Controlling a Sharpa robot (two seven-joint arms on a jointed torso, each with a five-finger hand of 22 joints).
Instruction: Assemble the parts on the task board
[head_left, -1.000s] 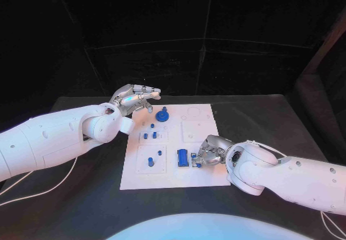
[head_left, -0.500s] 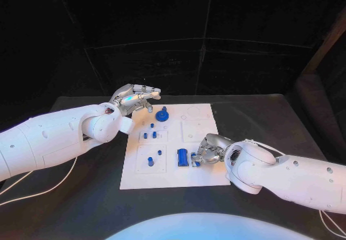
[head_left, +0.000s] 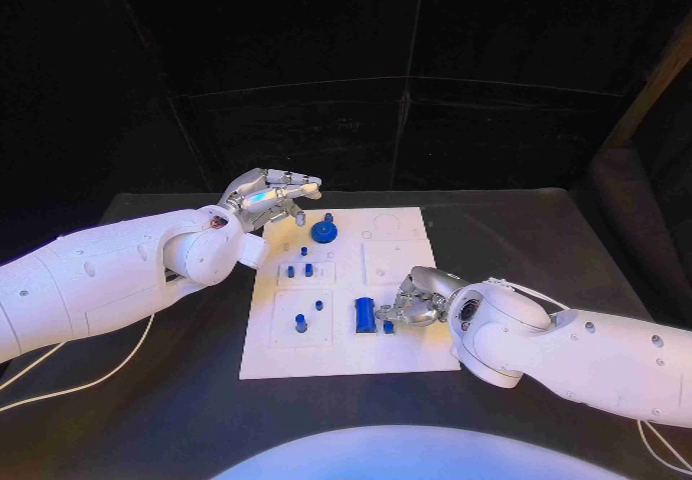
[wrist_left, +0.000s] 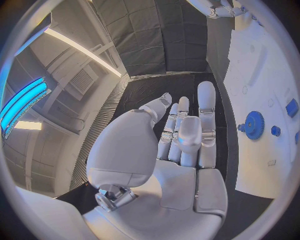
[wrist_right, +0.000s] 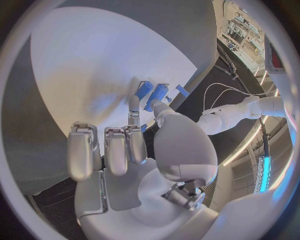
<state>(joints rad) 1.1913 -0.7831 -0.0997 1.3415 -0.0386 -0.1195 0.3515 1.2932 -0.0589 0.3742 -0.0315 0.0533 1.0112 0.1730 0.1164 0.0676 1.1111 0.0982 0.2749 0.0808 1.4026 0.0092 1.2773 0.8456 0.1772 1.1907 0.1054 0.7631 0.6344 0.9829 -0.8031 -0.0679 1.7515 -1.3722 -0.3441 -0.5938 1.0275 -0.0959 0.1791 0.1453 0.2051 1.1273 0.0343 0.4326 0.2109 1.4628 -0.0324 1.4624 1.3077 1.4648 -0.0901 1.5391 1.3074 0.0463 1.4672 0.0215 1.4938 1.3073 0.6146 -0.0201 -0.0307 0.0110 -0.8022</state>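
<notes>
Head view shows you the right hand (head_left: 411, 300) over the board (head_left: 346, 350), fingertips closed near a small blue part (head_left: 387, 325) just beside the block (head_left: 365, 314). Your left hand (head_left: 267, 197) hovers released, fingers extended, beside the gear (head_left: 325, 232).

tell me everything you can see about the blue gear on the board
The blue gear is a round toothed wheel, plastic-looking, with a small blue peg standing at its edge. It lies flat at the far end of the white task board, beside the left hand, which hovers apart from it. Nothing touches it but the board and that peg.
</notes>
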